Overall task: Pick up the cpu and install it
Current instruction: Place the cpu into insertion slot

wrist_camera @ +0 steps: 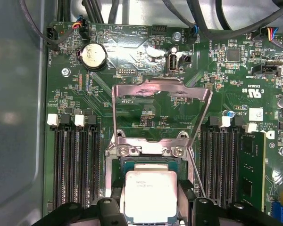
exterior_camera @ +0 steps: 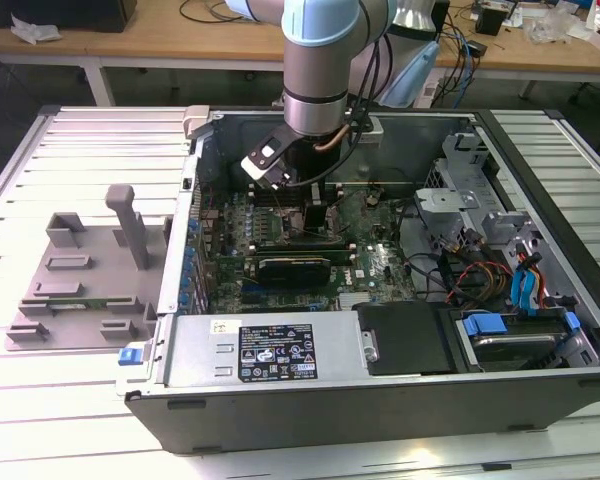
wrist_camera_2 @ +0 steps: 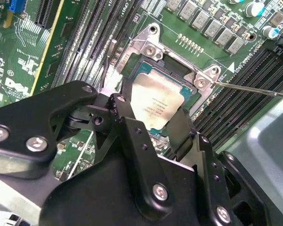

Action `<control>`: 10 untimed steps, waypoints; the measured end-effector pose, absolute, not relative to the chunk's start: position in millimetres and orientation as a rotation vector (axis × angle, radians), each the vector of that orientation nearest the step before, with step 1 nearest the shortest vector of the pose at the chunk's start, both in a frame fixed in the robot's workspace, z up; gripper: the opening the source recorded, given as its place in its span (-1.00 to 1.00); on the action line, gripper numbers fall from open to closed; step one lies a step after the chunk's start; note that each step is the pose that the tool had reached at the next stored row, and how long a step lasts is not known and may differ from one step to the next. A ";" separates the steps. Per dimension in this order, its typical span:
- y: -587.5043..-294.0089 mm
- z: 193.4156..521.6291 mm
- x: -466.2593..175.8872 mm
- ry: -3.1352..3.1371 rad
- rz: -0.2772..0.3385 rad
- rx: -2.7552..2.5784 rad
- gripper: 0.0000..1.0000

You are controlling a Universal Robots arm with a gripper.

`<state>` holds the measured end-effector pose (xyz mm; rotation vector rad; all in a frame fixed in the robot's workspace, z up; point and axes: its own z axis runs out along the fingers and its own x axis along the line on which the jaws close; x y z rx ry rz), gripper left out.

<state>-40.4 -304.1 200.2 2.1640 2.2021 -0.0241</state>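
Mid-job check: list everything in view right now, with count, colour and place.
cpu: one, silver-grey, at the open socket, between the gripper's fingers.
load plate: one, bare metal, swung open beside the cpu.
motherboard: one, green, inside the case.
memory slots: several, black, rows on both sides of the socket.
coin cell: one, silver, on the motherboard.
case: one, grey, lying open on the table.
tray: one, grey, beside the case on the exterior view's left.
table: one, pale, slatted.
arm: one, silver and pale blue, reaching into the case.
gripper: one, black, closing on the cpu.
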 end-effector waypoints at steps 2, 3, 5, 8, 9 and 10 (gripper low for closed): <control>-304.1 200.3 -40.4 2.202 -0.024 2.164 0.07; -304.1 200.3 -40.4 2.202 -0.024 2.164 0.07; -304.1 200.3 -40.4 2.202 -0.024 2.164 0.07; -304.1 200.3 -40.4 2.202 -0.024 2.164 0.11; -304.1 200.3 -40.4 2.202 -0.024 2.164 0.23; -304.1 200.3 -40.4 2.202 -0.024 2.164 0.23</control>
